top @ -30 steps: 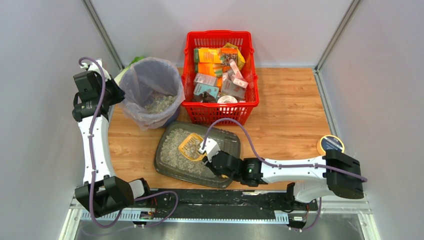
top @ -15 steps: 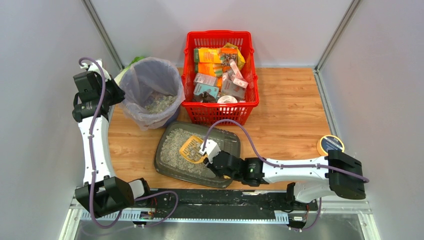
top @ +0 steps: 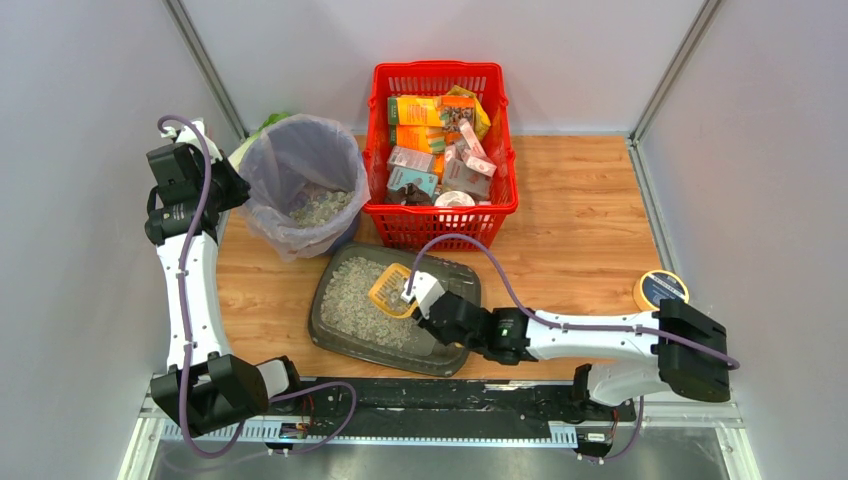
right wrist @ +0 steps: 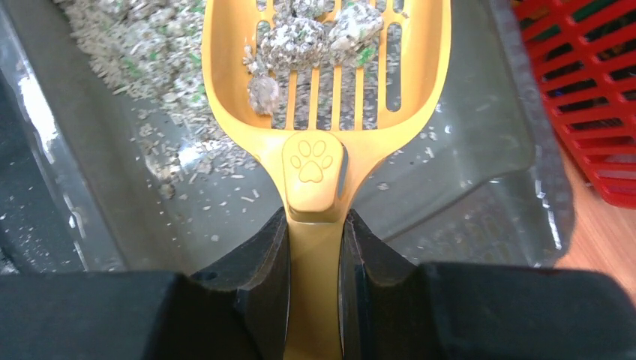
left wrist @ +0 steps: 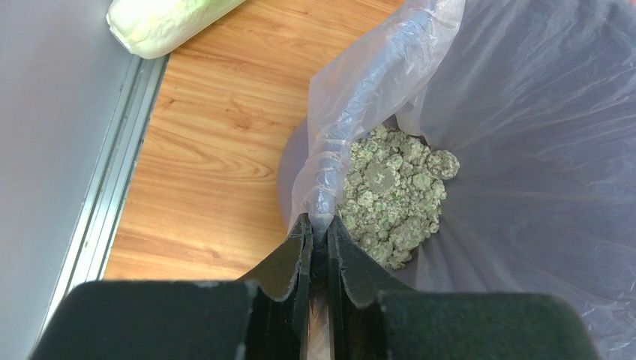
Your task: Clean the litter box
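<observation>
The litter box (top: 326, 335), a dark grey tray of pale litter, lies in front of the red basket. My right gripper (top: 413, 300) is shut on the handle of a yellow slotted scoop (top: 389, 288). In the right wrist view the scoop (right wrist: 330, 75) is over the tray's bare floor (right wrist: 465, 150) and carries a few litter clumps (right wrist: 311, 34), with the gripper (right wrist: 315, 219) clamped just behind the paw-print tab. My left gripper (left wrist: 316, 225) is shut on the rim of the clear bag (left wrist: 360, 97) lining the round bin (top: 300, 185). Clumps (left wrist: 394, 187) lie in the bin's bottom.
A red mesh basket (top: 440, 225) full of packets stands behind the tray, touching the bin. A round yellow-rimmed tin (top: 660, 289) sits at the right, near the right arm's base. A pale green vegetable (left wrist: 165, 22) lies by the left wall behind the bin.
The right gripper has drawn the scoop a little to the right and toward the tray's far side, with clumps on it. The left arm has not moved.
</observation>
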{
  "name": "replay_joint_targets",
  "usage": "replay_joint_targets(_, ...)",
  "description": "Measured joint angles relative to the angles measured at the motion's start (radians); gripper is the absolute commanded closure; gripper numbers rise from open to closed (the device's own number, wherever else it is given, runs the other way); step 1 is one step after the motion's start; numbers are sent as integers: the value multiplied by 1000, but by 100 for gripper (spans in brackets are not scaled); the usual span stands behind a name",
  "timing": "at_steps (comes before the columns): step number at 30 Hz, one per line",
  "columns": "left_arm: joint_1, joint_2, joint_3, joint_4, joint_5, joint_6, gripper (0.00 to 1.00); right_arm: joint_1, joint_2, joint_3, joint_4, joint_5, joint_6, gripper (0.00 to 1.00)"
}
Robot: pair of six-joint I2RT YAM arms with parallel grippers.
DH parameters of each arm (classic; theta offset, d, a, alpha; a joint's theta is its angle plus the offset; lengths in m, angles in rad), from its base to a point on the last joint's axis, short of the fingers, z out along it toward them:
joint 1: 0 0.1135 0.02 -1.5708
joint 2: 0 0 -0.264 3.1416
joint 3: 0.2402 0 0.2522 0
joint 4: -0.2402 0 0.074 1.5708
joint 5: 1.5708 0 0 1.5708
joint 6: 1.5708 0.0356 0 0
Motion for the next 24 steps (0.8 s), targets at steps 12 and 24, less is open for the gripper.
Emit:
replay_joint_targets(12,0,0,0,0,0,0,100,-63,-26,5,-20,-99,-4,100)
replay_joint_targets(24,0,0,-1,2,1,0,100,-9,23,85,-113,-155,-11,100)
